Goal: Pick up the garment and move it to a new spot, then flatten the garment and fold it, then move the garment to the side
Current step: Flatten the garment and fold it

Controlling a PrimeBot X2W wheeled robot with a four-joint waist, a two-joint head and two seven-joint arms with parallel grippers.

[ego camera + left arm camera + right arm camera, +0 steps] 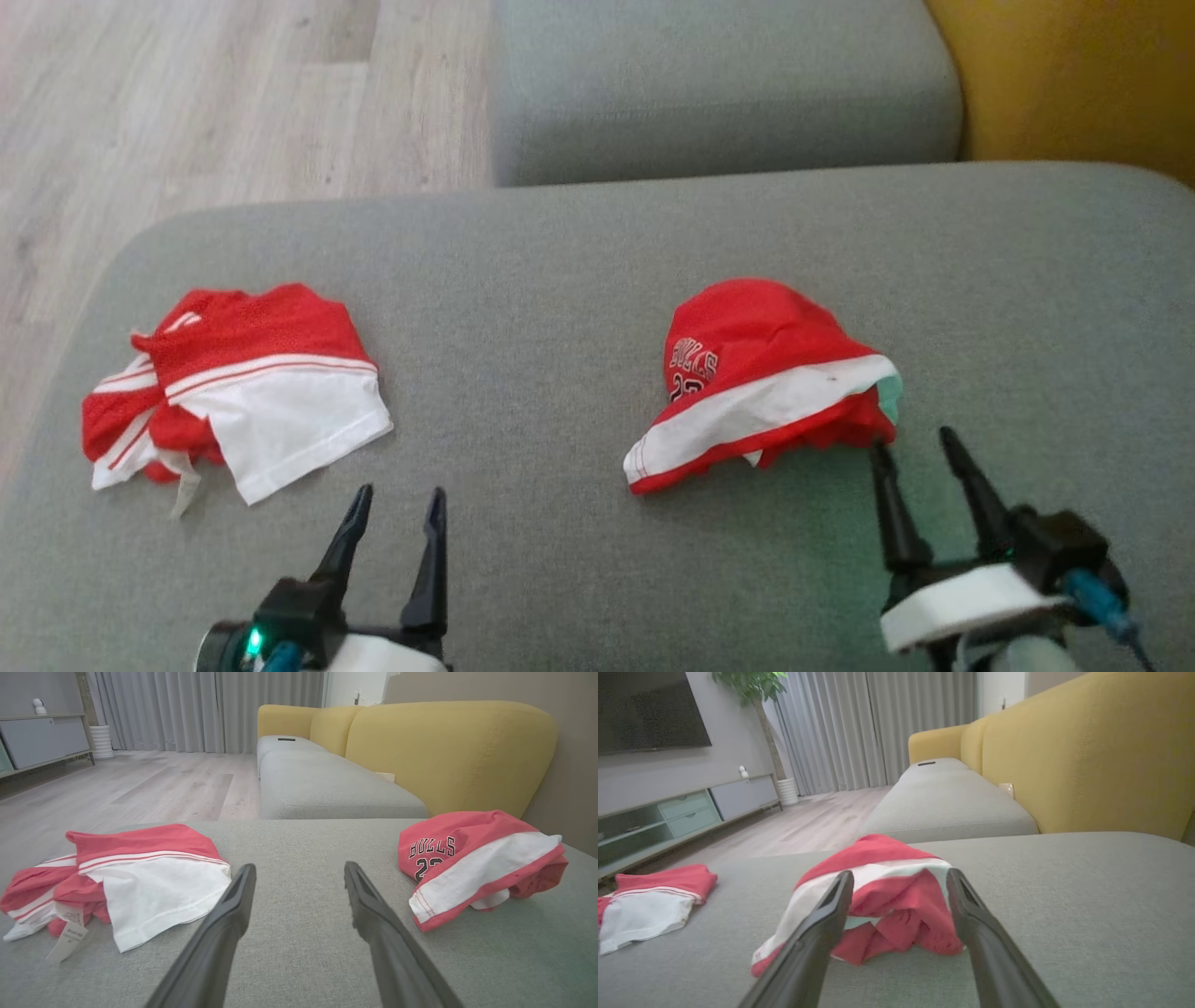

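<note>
Aiming at the crumpled Bulls jersey [747,373] on the right of the grey sofa cushion [560,280], you have the right gripper [913,441] spread and empty at its near edge, seemingly ready to pinch it, while the left gripper [400,489] hovers parted and empty.

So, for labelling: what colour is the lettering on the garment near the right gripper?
Dark lettering on the red garment, clearest in left wrist view.
</note>
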